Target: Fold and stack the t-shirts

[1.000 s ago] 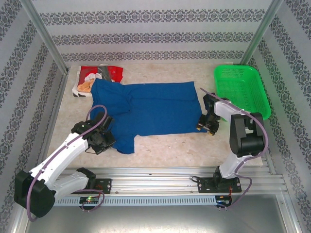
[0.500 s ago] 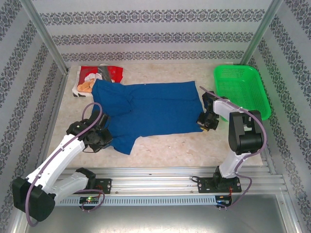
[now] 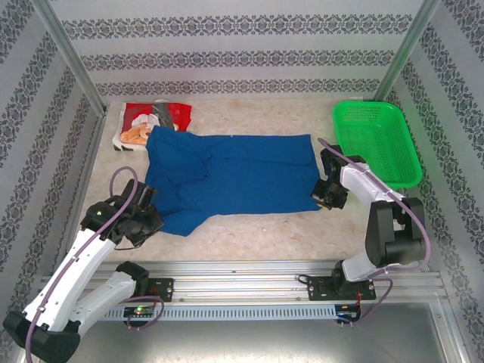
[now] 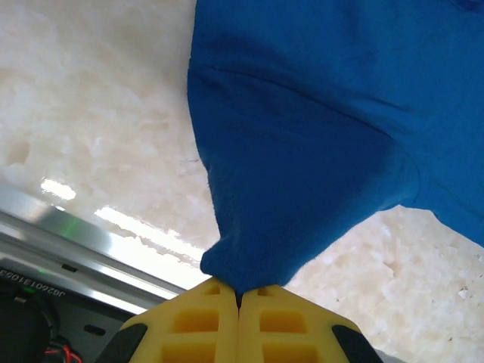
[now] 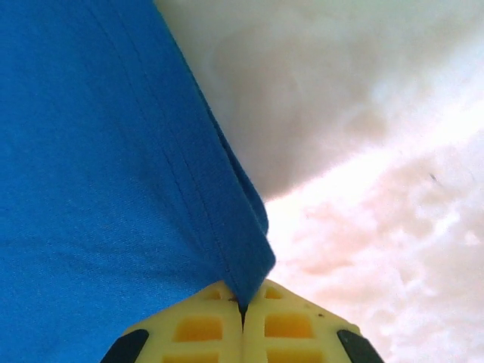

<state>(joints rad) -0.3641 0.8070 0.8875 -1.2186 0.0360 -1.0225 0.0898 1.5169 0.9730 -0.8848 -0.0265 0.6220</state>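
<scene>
**Blue shirt** (image 3: 234, 174): lies spread across the middle of the desk (image 3: 257, 227), long side running left to right. There is a rumpled fold in its left part.

**Red shirt** (image 3: 151, 121): sits at the far-left corner. The blue shirt's far-left corner touches it or just overlaps it.

**Left tool** (image 4: 238, 299): I have it clamped on the near-left corner of the blue shirt, and the cloth bunches to a point between the yellow pads. I cannot quite tell from here whether it holds one layer or two.

**Right tool** (image 5: 243, 310): clamped on the hem at the near-right corner, with the stitched edge running straight into the pads.

**Step in hand, as I judge it:** both near corners are pinched, ready for drawing flat or for the first fold.
- I would raise both corners together and only just clear of the desk.
- I would hold light tension between them so the near edge stays straight.
- I would carry them evenly toward the far edge, so the hem lands parallel to it.
- The rumple on the left wants pulling out first.

**Edges and room:**
- The green basket (image 3: 376, 106) stands just beside the right arm on the right, so I have little room to swing that way.
- The red shirt crowds the far left.
- A metal rail borders the near side.
- A bare strip of desk runs between the shirt and that rail, and more lies open along the far side.
</scene>
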